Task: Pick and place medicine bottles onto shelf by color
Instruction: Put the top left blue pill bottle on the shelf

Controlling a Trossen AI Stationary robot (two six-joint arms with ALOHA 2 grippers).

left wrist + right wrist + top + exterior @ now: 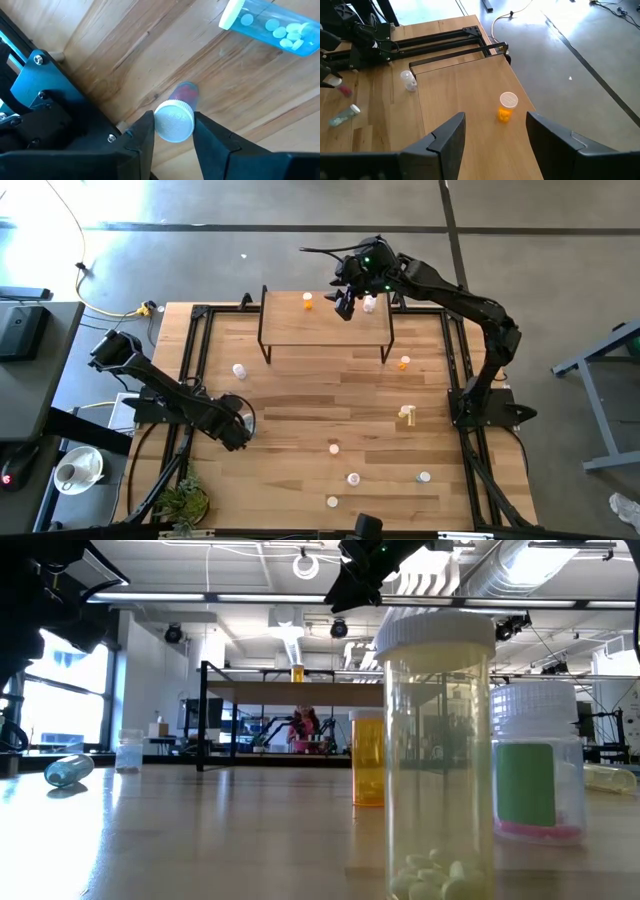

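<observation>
The shelf (325, 330) stands at the table's far middle. An orange bottle (307, 302) stands on it and also shows in the right wrist view (507, 107). A whitish bottle (369, 304) is beside it. My right gripper (345, 305) hovers open and empty above the shelf top, between the two bottles. My left gripper (238, 425) is low at the table's left, shut on a pinkish bottle with a white cap (174, 120). A pale blue bottle (272, 25) lies on its side near it. My left gripper pinches the pinkish bottle's white cap (172, 131) between its two fingers, one on each side. The fingers come from above, slanting down. The bottle's body (186, 92) points away below the cap toward the tabletop. Whether its foot rests on the wood, I cannot tell.
Loose bottles stand on the table: a pale one (239, 370) at the left, an orange one (404, 363) and a yellow one (407, 415) at the right, and several near the front (353, 478). Black frame rails (200, 350) run along the table's sides.
</observation>
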